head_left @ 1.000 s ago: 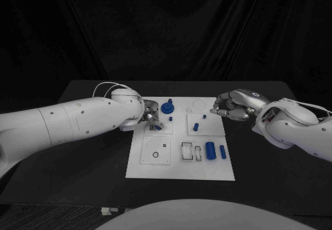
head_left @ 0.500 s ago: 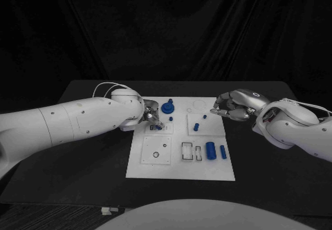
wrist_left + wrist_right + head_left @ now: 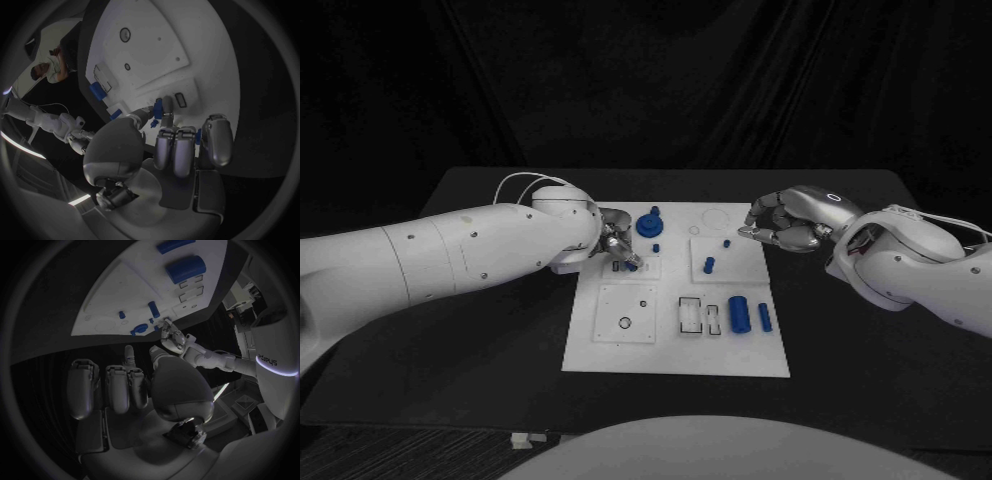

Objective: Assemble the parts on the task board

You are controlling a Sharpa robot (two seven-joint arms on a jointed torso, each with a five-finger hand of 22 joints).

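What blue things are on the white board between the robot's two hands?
In the head view, between the left hand and right hand, the task board carries a low, wide blue knob and a small blue peg.

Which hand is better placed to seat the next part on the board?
Left, probably. The left hand already pinches a small blue part over the task board. The right hand sits curled at the board's far right edge, holding nothing visible.

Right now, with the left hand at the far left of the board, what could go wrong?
1. The left hand pinches a small blue part right over the white board; a loose pinch may drop or tilt it.
2. The blue knob stands close beside those fingers and could get knocked.
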